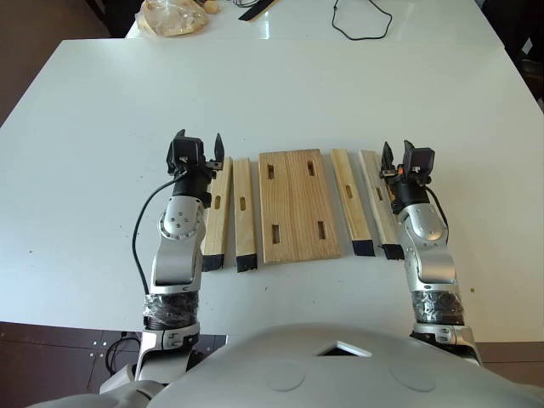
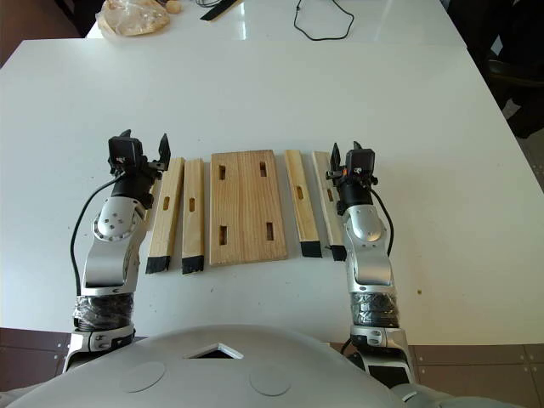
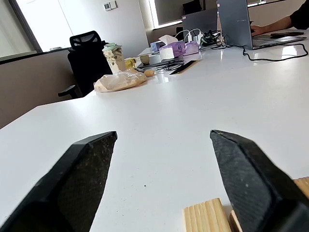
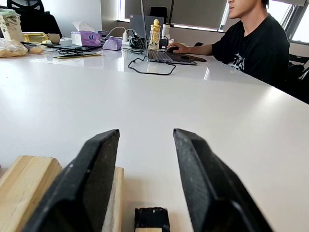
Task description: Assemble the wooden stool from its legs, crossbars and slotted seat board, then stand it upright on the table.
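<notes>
The slotted seat board (image 1: 293,206) lies flat at the table's middle front. Two slotted wooden pieces (image 1: 218,212) (image 1: 244,212) with black near ends lie side by side to its left. Two more pieces (image 1: 349,202) (image 1: 378,202) lie to its right. My left gripper (image 1: 198,146) is open and hovers over the far end of the outermost left piece, whose end (image 3: 205,217) lies below the fingers (image 3: 84,179). Over the far end of the outermost right piece my right gripper (image 1: 397,153) is open, holding nothing, with wood ends (image 4: 24,183) just beneath it.
A plastic bag (image 1: 174,17) and a black cable (image 1: 361,21) lie at the table's far side. The white table (image 1: 102,110) stretches wide beyond and beside the parts. Its front edge runs just behind my arms.
</notes>
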{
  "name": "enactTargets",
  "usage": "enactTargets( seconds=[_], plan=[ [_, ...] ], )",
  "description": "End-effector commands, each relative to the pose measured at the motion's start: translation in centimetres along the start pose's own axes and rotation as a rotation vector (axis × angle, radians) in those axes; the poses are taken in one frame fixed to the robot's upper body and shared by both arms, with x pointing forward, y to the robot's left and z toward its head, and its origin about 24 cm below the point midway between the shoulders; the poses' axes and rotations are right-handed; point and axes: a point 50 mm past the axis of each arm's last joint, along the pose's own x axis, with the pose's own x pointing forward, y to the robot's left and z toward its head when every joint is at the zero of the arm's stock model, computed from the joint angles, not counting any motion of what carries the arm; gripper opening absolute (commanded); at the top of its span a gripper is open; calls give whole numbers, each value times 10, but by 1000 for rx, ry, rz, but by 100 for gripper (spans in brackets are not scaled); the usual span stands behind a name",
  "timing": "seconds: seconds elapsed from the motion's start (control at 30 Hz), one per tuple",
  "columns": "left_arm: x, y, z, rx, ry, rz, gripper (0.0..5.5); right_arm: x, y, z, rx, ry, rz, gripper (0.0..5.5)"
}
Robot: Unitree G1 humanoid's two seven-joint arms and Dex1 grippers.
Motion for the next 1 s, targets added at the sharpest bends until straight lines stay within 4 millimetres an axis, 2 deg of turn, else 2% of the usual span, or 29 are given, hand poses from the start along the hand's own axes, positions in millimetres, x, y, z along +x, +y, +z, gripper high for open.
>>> enactTargets(
  seconds=[0.03, 0.1, 0.57, 0.7, 0.83, 1.0],
  plan=[
    [2, 1, 0, 15, 9, 1, 362, 1, 0, 2, 9, -9, -10, 278],
    [3, 2, 1, 15, 9, 2, 362, 2, -1, 1, 4, -2, -19, 308],
    [5, 3, 3, -7, -5, -12, 362, 6, 2, -3, 7, 20, -12, 308],
    [4, 0, 3, -7, -9, -26, 413, 7, 1, -4, 8, 28, -14, 311],
    [6, -1, 1, 1, 2, -24, 413, 8, 1, -5, 5, 34, -12, 311],
    [4, -4, 6, -36, -36, -60, 344, 9, 0, -6, 1, 41, -9, 311]
  ],
)
